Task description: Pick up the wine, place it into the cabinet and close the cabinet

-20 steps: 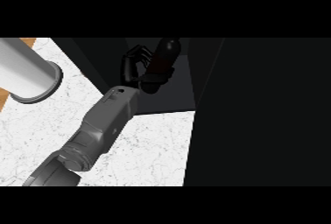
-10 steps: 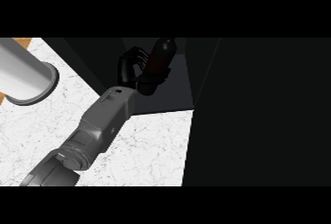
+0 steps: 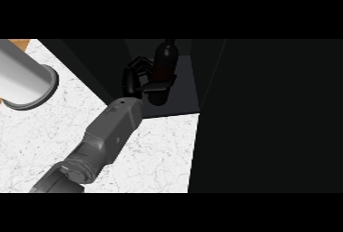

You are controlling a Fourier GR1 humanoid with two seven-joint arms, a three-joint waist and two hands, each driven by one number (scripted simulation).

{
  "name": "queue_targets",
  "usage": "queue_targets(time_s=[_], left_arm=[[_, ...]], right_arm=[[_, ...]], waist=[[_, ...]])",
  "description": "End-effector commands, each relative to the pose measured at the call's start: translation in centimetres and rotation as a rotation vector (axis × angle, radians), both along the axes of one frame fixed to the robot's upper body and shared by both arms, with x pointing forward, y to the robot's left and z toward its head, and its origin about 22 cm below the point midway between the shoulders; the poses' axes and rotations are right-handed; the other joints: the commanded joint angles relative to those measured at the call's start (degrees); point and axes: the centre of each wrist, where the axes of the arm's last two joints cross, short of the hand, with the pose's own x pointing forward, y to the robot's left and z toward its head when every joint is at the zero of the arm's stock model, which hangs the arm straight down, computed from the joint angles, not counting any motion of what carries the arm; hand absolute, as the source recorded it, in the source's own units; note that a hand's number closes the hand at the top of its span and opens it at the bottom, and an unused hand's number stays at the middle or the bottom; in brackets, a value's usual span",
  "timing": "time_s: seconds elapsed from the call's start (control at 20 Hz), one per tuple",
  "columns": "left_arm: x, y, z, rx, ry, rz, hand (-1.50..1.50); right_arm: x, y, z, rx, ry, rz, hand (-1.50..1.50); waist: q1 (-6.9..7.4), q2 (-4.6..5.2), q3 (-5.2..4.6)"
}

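Mostly the head view is taken up by the cabinet [image 3: 268, 113], a very dark mass filling the right half and running across the top; its inner recess shows only as black panels with faint lighter edges. Next in size comes the white marbled counter [image 3: 154, 158], which spreads across the lower left and ends in a straight edge against the cabinet's dark front. At the far left a grey cylinder [image 3: 23, 79] with a flared rim lies across the counter's corner, with a sliver of orange-brown surface [image 3: 19, 44] showing just beyond it.

One grey forearm [image 3: 107, 136] rises from the lower edge on a slant toward the cabinet opening. It ends in the left hand [image 3: 137, 79], black against the dark interior, its fingers curled around the wine [image 3: 163, 68] and its thumb laid across the bottle's lower part. The wine is a dark bottle standing roughly upright with its neck toward the top of the view, inside the cabinet's shadowed recess, past the counter's edge. Whether its base touches the cabinet floor cannot be told.
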Motion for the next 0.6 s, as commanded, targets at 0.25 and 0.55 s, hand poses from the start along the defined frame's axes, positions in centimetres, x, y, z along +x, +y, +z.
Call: queue_targets(time_s=[0.25,0.55], left_arm=[[-1.5,0.9,-2.4,-0.119,0.03,0.007,1.5],[-3.4,2.2,-5.1,-0.171,0.057,-0.008,1.5]], right_arm=[[-0.4,0.0,-0.1,0.022,0.003,0.043,-1.5],[-0.1,0.6,-0.2,-0.003,-0.008,0.063,-1.5]], waist=[[-2.72,-0.01,-0.03],[-3.14,0.16,-0.12]])
